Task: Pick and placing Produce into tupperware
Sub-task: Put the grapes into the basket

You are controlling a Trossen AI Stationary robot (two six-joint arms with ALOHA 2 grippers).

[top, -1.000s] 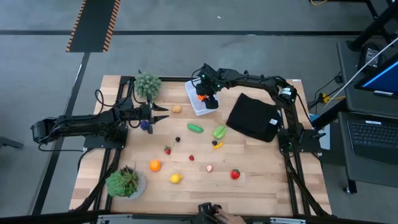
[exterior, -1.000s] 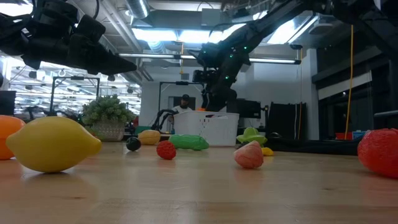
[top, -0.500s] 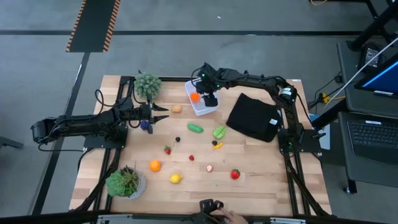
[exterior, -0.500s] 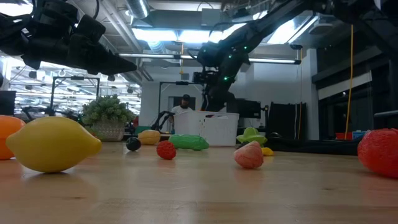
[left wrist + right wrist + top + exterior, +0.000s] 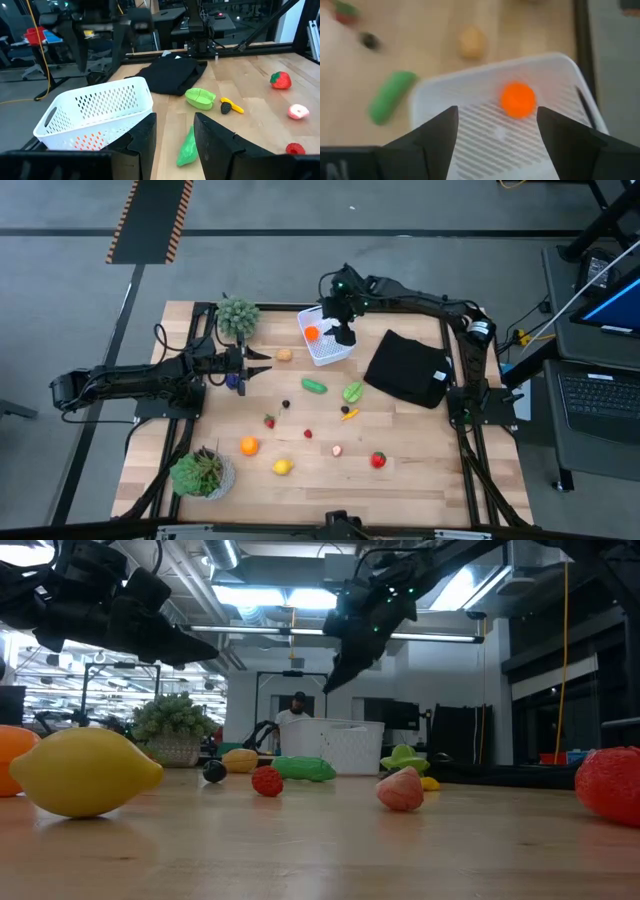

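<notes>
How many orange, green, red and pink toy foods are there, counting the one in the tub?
Orange toy foods: 2
Green toy foods: 2
Red toy foods: 3
Pink toy foods: 1
Total: 8

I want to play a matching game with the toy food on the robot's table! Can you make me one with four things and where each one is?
Things:
1. orange ball
2. lemon
3. black cloth
4. right tool

Places:
A. near the table's front edge, beside the orange
B. inside the white tub
C. open, up above the tub
D. lying flat on the table, right of the tub

Pairs: 1-B, 2-A, 3-D, 4-C
</notes>
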